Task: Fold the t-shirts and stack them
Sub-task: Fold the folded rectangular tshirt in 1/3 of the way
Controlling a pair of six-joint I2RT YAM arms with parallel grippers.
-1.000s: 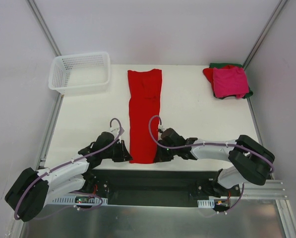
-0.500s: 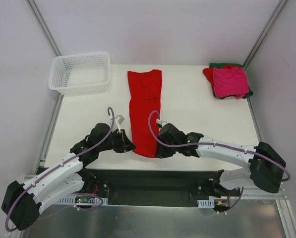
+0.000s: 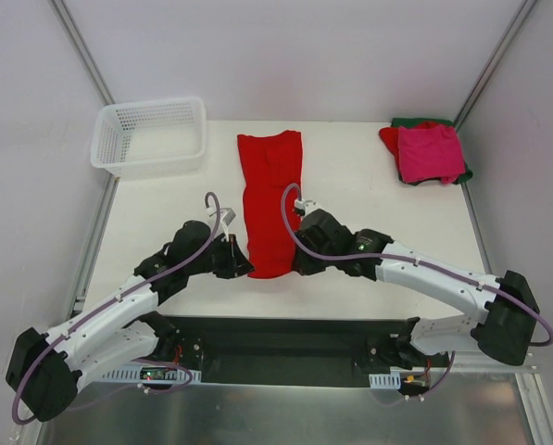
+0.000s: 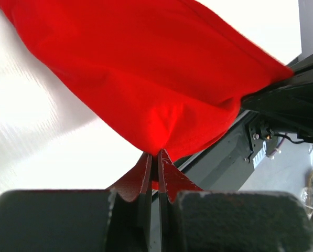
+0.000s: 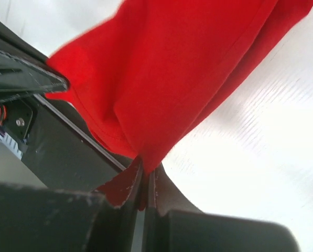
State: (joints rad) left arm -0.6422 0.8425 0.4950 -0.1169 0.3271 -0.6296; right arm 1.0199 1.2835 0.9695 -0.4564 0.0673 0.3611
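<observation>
A long bright red t-shirt (image 3: 272,185) lies down the middle of the white table (image 3: 369,213), from 12 toward 6 o'clock. The left gripper (image 3: 243,268) and right gripper (image 3: 297,263) each clamp tight on a near corner. A stack of folded shirts (image 3: 429,153) sits at 2 o'clock, and a basket (image 3: 151,134) at 10.

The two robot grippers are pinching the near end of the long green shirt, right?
Not green. The long shirt is bright red, as the top external view shows. The rest holds: the left gripper and the right gripper each pinch its near end.
</observation>
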